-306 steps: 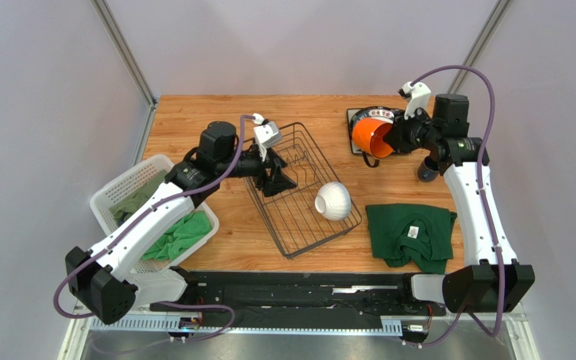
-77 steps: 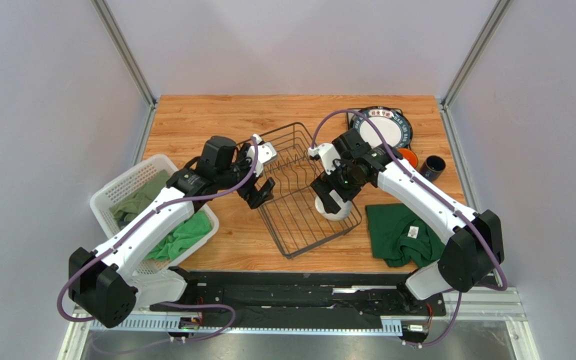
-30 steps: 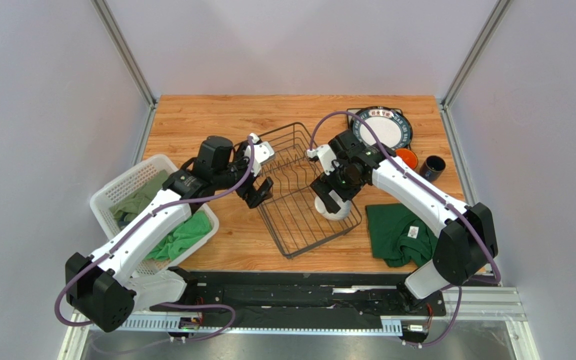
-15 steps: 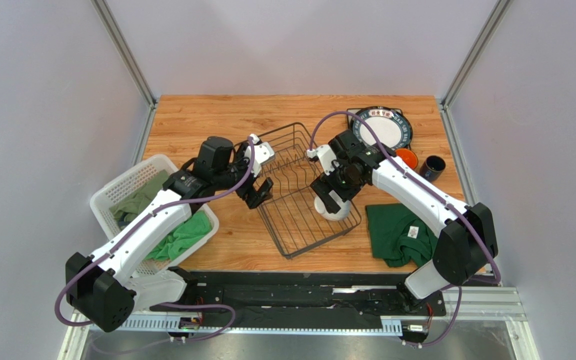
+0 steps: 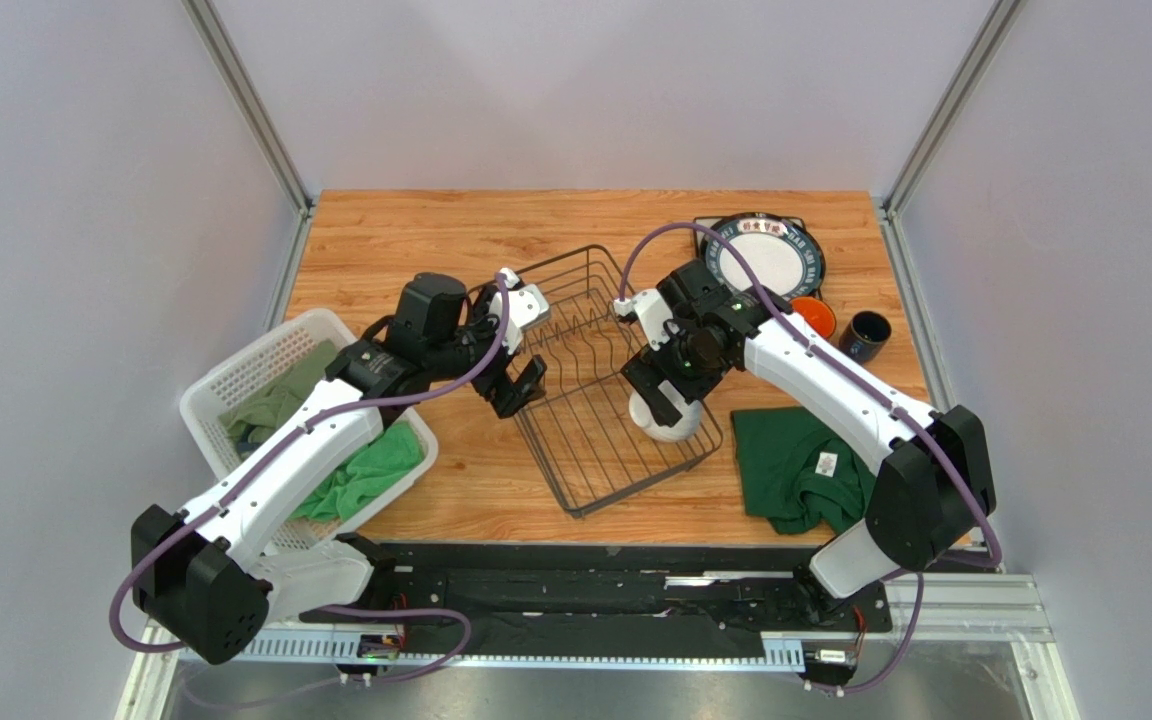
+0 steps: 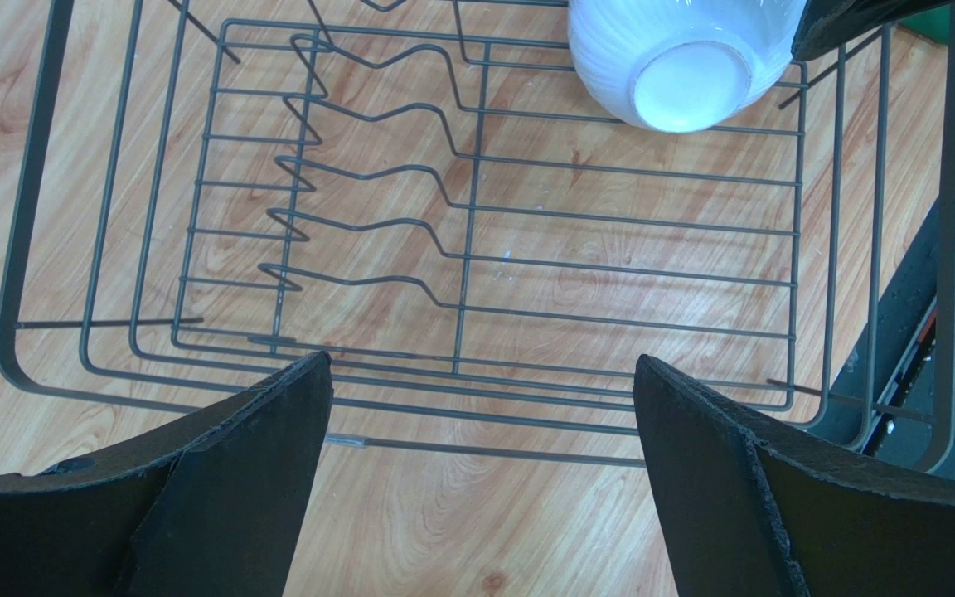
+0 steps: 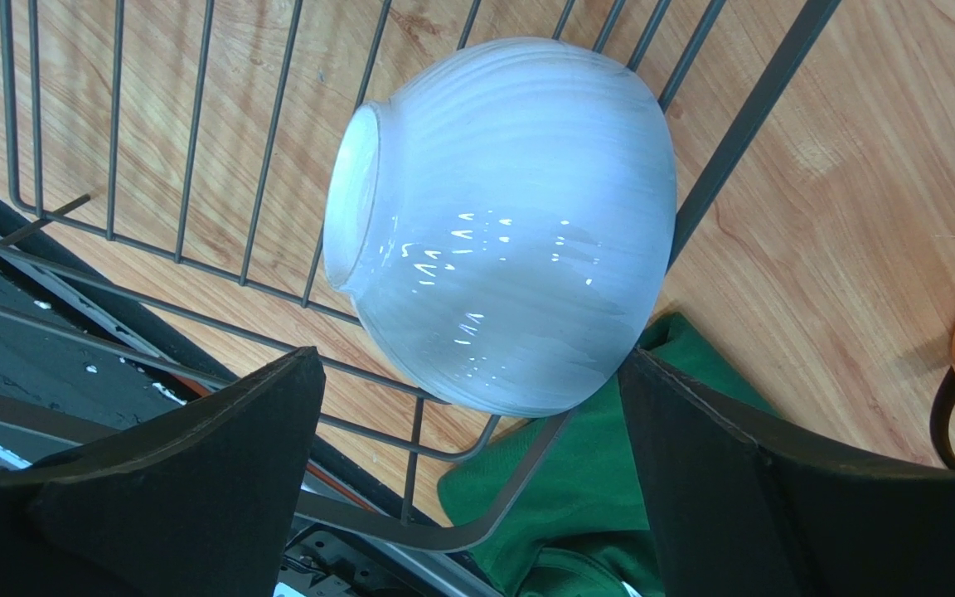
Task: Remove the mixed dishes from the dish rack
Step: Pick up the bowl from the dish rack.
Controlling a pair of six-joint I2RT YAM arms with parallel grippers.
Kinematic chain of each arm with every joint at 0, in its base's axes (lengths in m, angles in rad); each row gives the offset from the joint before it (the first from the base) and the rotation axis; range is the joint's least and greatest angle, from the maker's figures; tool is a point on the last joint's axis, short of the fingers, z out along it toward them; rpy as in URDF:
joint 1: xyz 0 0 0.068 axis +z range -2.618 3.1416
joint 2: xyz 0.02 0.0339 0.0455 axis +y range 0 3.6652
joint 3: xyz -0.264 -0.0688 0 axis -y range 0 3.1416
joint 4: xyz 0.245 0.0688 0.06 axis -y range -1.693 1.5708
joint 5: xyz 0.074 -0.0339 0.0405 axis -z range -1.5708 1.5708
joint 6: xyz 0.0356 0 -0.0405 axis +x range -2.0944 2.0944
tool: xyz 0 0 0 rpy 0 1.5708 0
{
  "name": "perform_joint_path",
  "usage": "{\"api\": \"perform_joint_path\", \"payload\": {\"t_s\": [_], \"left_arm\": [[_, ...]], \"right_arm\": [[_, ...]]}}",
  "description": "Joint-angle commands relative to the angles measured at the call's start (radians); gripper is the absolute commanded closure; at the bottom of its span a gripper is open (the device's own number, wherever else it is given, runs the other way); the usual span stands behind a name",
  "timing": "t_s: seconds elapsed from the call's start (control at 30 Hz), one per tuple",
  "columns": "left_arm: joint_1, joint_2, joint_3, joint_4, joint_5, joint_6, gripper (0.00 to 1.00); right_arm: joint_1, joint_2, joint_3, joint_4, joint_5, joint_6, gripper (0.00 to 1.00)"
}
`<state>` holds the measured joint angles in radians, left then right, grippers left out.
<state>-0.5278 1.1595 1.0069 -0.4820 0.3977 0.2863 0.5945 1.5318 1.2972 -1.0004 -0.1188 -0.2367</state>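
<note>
The dish rack [image 5: 597, 465], black wire, lies slantwise mid-table. A white ribbed bowl [image 7: 508, 224] rests tilted in its near right corner, foot turned sideways. My right gripper [image 7: 470, 361] hangs open right over the bowl [image 5: 675, 425], a finger on either side, and I cannot tell if the fingers touch it. My left gripper [image 6: 483, 367] is open and empty at the rack's left side [image 6: 483, 249], with the bowl [image 6: 682, 56] at the far end. Round plates [image 5: 767, 252], an orange mug [image 5: 815, 314] and a dark blue mug [image 5: 868, 333] stand at the back right.
A green cloth [image 5: 808, 465] lies right of the rack, its edge just beside the rack's corner [image 7: 570, 498]. A white slotted basket [image 5: 304, 428] with green cloths stands at the left. Grey walls close the table on three sides.
Since the earliest frame the right arm has let go of the orange mug at the back right and come over the bowl. Over the last second nothing visibly moves.
</note>
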Motion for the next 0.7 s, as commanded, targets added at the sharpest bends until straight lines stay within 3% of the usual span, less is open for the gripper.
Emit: {"api": "perform_joint_path", "payload": {"t_s": [0.0, 0.67], "left_arm": [[0.008, -0.012, 0.001, 0.017, 0.024, 0.010, 0.02], [0.008, -0.007, 0.001, 0.019, 0.026, 0.008, 0.02]], "right_arm": [[0.005, -0.035, 0.039, 0.011, 0.031, -0.010, 0.08], [0.005, -0.052, 0.034, 0.008, -0.002, -0.015, 0.08]]}}
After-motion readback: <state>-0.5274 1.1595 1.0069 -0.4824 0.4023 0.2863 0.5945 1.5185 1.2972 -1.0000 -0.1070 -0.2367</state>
